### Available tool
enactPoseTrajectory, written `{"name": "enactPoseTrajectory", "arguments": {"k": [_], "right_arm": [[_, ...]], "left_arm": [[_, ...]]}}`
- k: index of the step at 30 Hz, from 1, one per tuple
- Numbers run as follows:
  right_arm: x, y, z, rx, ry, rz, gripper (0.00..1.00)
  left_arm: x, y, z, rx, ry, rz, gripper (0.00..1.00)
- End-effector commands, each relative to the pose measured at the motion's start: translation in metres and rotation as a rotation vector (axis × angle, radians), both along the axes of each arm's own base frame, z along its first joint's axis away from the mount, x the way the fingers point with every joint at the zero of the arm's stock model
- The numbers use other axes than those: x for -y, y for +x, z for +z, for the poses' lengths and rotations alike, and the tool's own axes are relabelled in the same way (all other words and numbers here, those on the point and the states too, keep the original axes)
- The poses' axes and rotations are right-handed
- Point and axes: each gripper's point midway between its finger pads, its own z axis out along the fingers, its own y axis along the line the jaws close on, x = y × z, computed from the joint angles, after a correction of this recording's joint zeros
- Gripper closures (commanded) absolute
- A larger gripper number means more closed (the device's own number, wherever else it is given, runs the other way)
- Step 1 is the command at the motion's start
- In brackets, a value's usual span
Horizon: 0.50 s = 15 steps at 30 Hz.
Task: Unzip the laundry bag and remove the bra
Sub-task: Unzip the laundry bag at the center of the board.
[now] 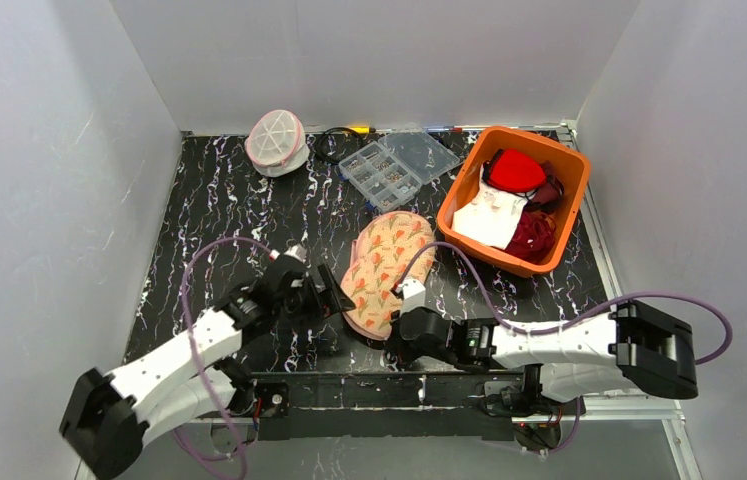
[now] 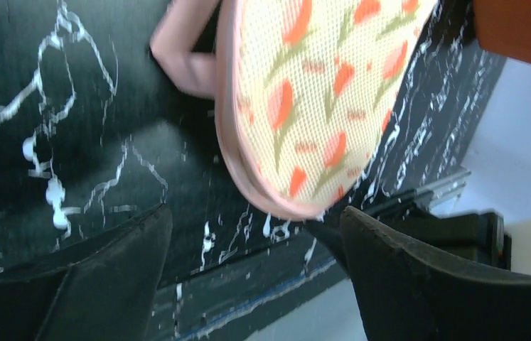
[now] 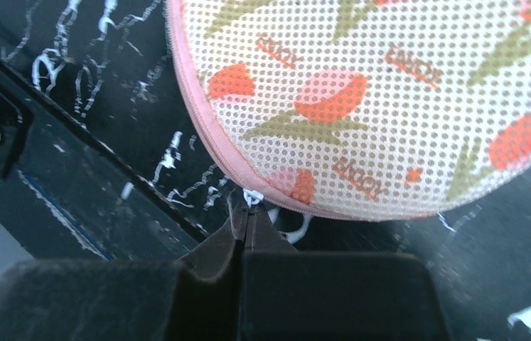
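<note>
Two right fingers (image 3: 198,259) are pressing flat together, and the small metal zip pull (image 3: 251,197) is showing right at their tips, apparently nipped between them. That pull is sitting on the pink zip rim (image 3: 195,117) at the near, rounded end of the floral laundry bag (image 3: 390,92). The bag is lying flat on the desk (image 1: 229,200) just ahead of both arms, its far end reaching toward the orange bin (image 1: 494,256).

Left fingers (image 2: 106,277) are standing wide apart and gripping nothing. They are hovering just off the bag's near-left edge, with the rim showing between them.

Judging from this, the unzipping is only starting, since the rim is looking closed all along the visible stretch. Doing it well probably means the right arm drawing the pull low and along the curve of the rim rather than straight away from the bag. The light mesh is likely to slide or bunch otherwise. The left fingers would do best closing on the rim just behind the pull to anchor it.

Whether a bra is lying inside cannot be told. A white mesh pod (image 1: 276,140) is sitting well apart at the far-left corner.
</note>
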Motion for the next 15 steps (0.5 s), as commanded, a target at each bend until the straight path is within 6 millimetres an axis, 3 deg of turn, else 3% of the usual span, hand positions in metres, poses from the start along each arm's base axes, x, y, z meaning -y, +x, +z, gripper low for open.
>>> {"name": "enactPoseTrajectory", "arguments": {"k": [1, 4, 8, 15], "right_arm": [[-0.05, 0.0, 0.036, 0.01, 0.152, 0.058, 0.99], [-0.07, -0.001, 0.042, 0.007, 0.171, 0.091, 0.99], [-0.084, -0.004, 0.043, 0.0, 0.169, 0.128, 0.99], [-0.086, -0.007, 0.047, -0.015, 0.189, 0.14, 0.99]], "left_arm": [[-0.01, -0.035, -0.005, -0.058, -0.052, 0.045, 0.13], [-0.005, -0.044, -0.002, -0.047, -0.08, 0.064, 0.13], [0.0, -0.038, -0.003, -0.042, -0.052, 0.101, 0.14], [0.011, -0.02, -0.022, -0.087, 0.014, 0.154, 0.36]]}}
